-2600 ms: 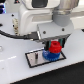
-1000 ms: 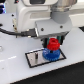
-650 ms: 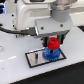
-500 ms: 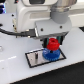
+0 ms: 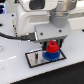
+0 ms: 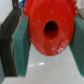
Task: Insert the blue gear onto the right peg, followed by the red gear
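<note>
White table [image 5: 12, 70] fills the exterior view, glossy, with the white Panda arm [image 5: 35, 15] taking up the upper half and a black cable [image 5: 15, 35] looping off toward the exterior view's left. On the table sits the black-bordered pale plate [image 5: 34, 59], lying flat, below the arm's hand.

Blue gear [image 5: 50, 55] rests on the plate's end toward the exterior view's right, flat, teeth visible around its lower edge. The right peg is not visible; the gears cover that spot, so can't tell how far down it anything sits.

Red gear [image 5: 52, 47] sits directly above the blue gear, touching or just over it; the exterior view is too blurred to say which. It is clearly narrower than the blue one.

Gripper [image 5: 51, 44] comes straight down over the red gear. In the wrist view the red gear [image 6: 48, 31] fills the middle, centre hole dark and facing the camera, and the green pads [image 6: 21, 46] press against both its sides, so the gripper [image 6: 48, 40] is pinching the red gear. Pale table surface shows below it in the wrist view.
</note>
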Tool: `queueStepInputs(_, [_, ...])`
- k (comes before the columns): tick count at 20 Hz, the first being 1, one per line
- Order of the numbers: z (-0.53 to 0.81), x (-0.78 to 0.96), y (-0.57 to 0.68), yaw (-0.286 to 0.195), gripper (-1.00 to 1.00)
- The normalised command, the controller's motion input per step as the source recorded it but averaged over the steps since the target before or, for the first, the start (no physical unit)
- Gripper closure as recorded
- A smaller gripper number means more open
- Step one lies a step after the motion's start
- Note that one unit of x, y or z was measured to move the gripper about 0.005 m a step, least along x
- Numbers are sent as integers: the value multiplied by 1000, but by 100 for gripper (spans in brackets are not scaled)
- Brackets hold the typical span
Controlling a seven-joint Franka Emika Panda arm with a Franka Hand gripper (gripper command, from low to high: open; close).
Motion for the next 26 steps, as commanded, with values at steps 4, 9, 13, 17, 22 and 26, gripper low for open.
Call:
queueStepInputs(4, [123, 261, -124, 0, 100])
queueStepInputs(9, [-97, 163, -64, 0, 100])
queueStepInputs(13, [-12, 139, -14, 0, 100])
queueStepInputs(17, [14, 150, -30, 0, 100])
queueStepInputs(22, [-96, 136, -80, 0, 100])
queueStepInputs(26, [-124, 126, -155, 0, 100])
